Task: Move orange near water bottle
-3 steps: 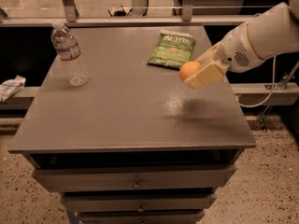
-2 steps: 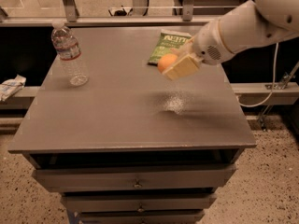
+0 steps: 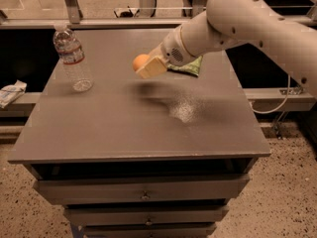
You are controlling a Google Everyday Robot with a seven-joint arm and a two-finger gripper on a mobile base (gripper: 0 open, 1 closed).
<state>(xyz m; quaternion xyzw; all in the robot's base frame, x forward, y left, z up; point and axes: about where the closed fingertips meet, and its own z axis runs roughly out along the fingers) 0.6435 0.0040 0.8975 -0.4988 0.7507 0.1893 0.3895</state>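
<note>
The gripper (image 3: 147, 67) is hovering above the middle of the gray table (image 3: 124, 128), its jaws clenching the orange (image 3: 139, 61), which is sticking out of the pale fingers on the side facing the water bottle (image 3: 73, 58). The orange is hanging in the air, clear of the tabletop and well apart from the bottle. The bottle is standing upright near a back corner of the table. A green chip bag (image 3: 192, 67) is lying behind the arm (image 3: 237, 19), partly hidden by it. Drawers (image 3: 143, 190) are sitting under the tabletop.
</note>
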